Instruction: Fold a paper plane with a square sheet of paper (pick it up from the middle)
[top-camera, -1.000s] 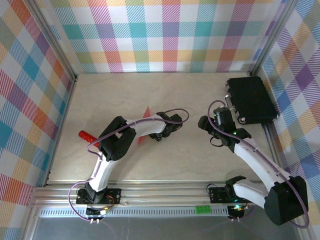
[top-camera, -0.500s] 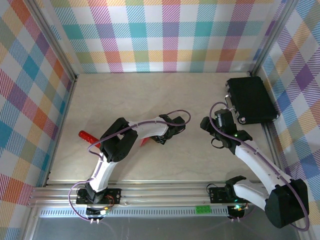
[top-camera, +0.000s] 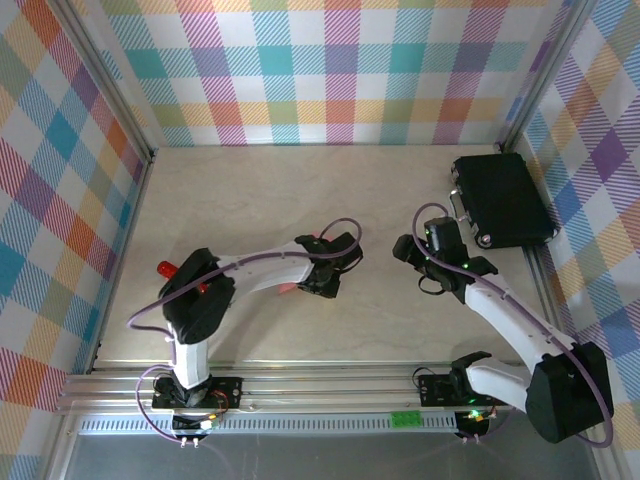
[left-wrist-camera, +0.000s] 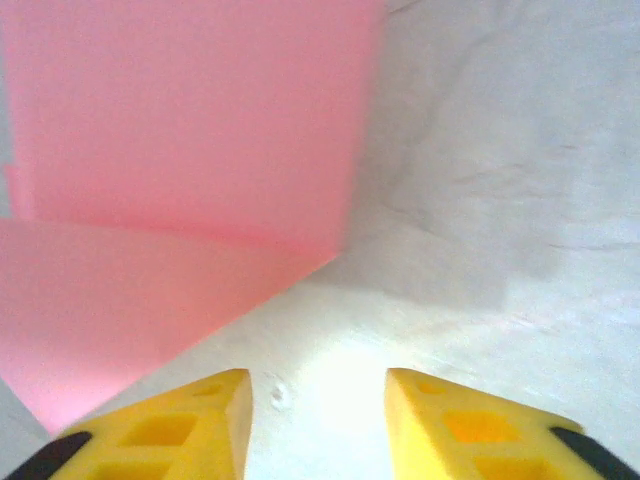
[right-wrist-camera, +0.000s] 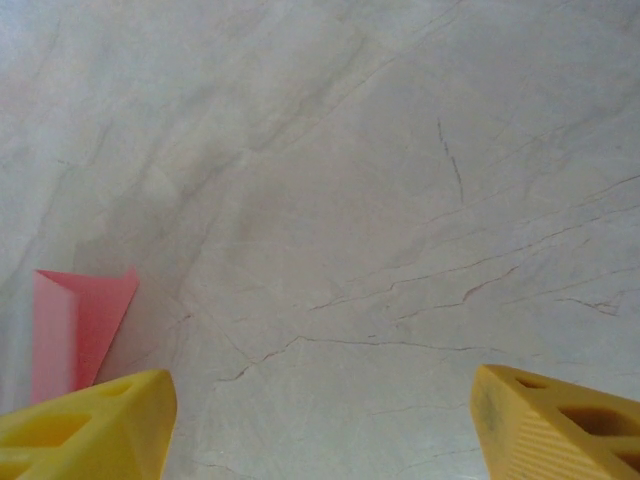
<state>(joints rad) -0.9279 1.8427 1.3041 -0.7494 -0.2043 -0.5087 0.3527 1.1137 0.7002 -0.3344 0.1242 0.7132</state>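
Well, the left claw (left-wrist-camera: 318, 392) sat low over the table (left-wrist-camera: 500, 200), its yellow fingers (left-wrist-camera: 190, 425) parted with only bare tabletop showing between them: released, nothing in its hold. The paper (left-wrist-camera: 180, 150) lay just ahead of those tips and off to their left. It was folded, one pink panel showing above a lower flap with a crease running between the two. The flap's near corner reached down beside the left fingertip.

From above, the left arm (top-camera: 250, 270) stretched across the paper and hid most of it, with slivers of pink peeking out at the arm's edges near the wrist. The right claw (right-wrist-camera: 320, 385) hung spread wide over the bare, veined surface, empty as well. Its camera caught a folded pink piece of the paper at the far left.

Overhead, the two claws faced each other near mid-table, apart. A red thing (top-camera: 165, 269) poked out by the left elbow, and the black case (top-camera: 503, 200) rested in the far right corner.
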